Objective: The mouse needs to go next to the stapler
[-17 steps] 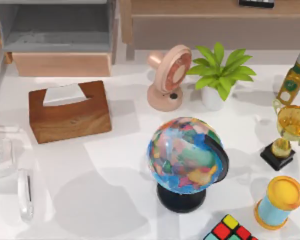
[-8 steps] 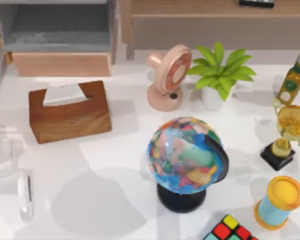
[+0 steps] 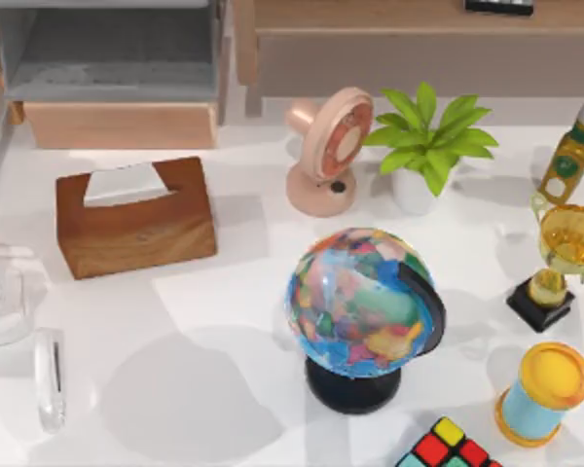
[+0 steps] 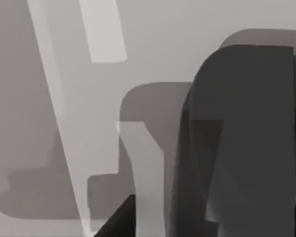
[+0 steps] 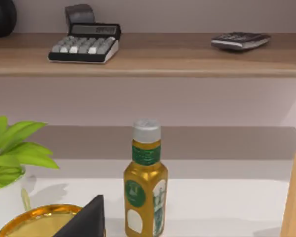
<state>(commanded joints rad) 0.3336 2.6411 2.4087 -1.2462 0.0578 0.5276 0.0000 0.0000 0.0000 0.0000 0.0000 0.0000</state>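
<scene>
White worktop [image 3: 224, 311]: globe [image 3: 362, 309] near centre, wooden tissue box [image 3: 136, 216] toward left edge, fan [image 3: 329, 148] and potted plant [image 3: 426, 146] along far edge, trophy [image 3: 563, 263], oil bottle [image 3: 570, 154] and cube [image 3: 446, 448] by right edge. Mouse and stapler: cannot tell where. Both end effectors' state: cannot tell.

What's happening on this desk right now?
Nothing is being handled that I can see. In the top view the multicoloured globe on its black stand, the brown wooden tissue box and the pink desk fan all stand on the white table. The right arm's wrist camera faces the golden bottle with the green label, near the gold trophy cup and leafy green plant. The left wrist view is close on grey surfaces.
</scene>
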